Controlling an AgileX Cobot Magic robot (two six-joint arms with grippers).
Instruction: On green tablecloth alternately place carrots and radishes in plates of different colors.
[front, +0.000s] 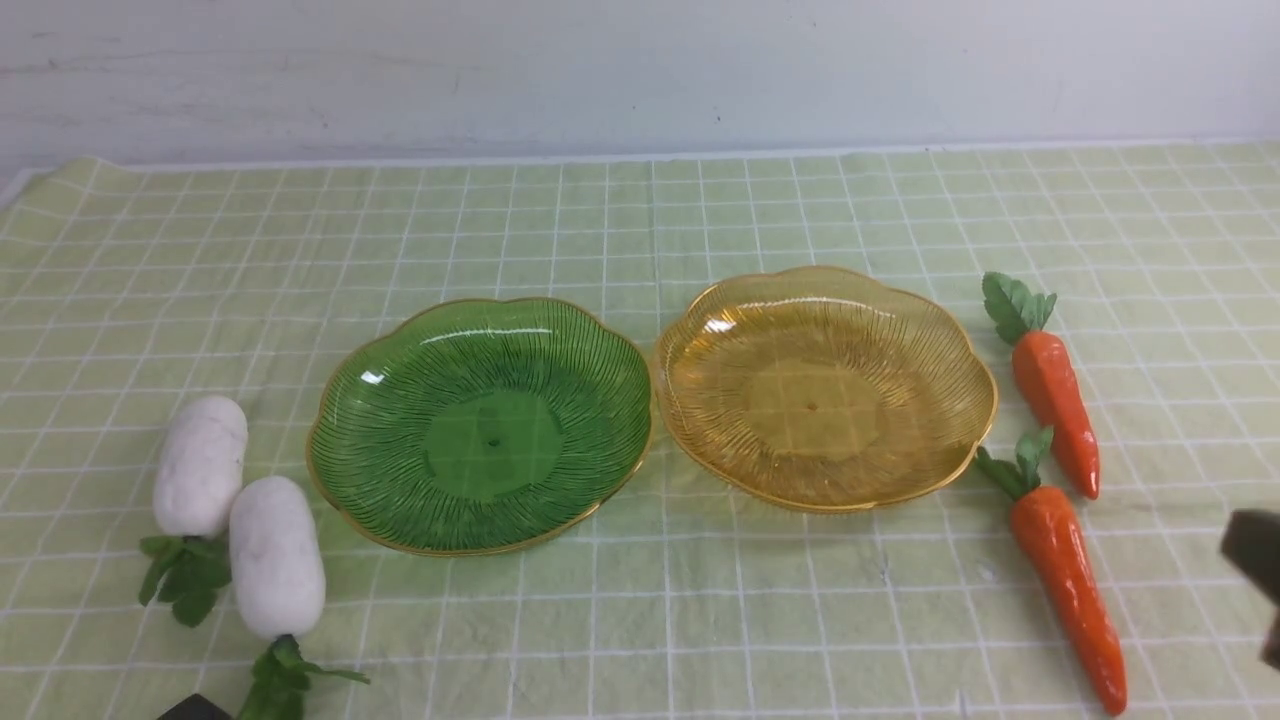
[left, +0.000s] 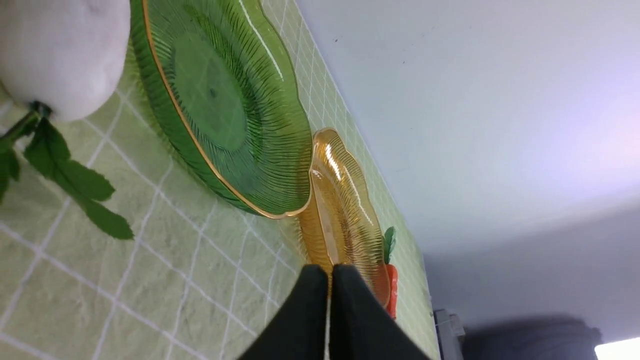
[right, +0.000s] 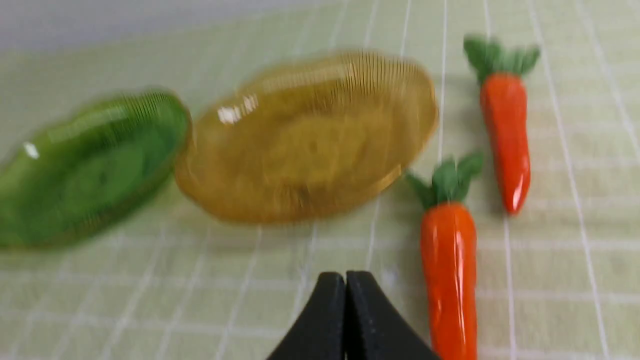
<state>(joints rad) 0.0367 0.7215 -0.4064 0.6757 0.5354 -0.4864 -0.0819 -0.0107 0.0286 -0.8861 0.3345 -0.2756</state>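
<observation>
On the green tablecloth (front: 640, 220) a green plate (front: 480, 425) and an amber-yellow plate (front: 825, 385) stand side by side, both holding nothing. Two white radishes (front: 200, 465) (front: 276, 557) lie left of the green plate. Two orange carrots (front: 1055, 395) (front: 1070, 590) lie right of the amber plate. My left gripper (left: 329, 272) is shut and empty near the nearer radish (left: 60, 55); only a dark corner of it (front: 195, 708) shows in the front view. My right gripper (right: 345, 280) is shut and empty, beside the nearer carrot (right: 447, 270); its dark body (front: 1255, 560) shows at the right edge.
A pale wall (front: 640, 70) rises behind the table's far edge. The cloth is slightly wrinkled near the front. Bare cloth lies in front of both plates and behind them.
</observation>
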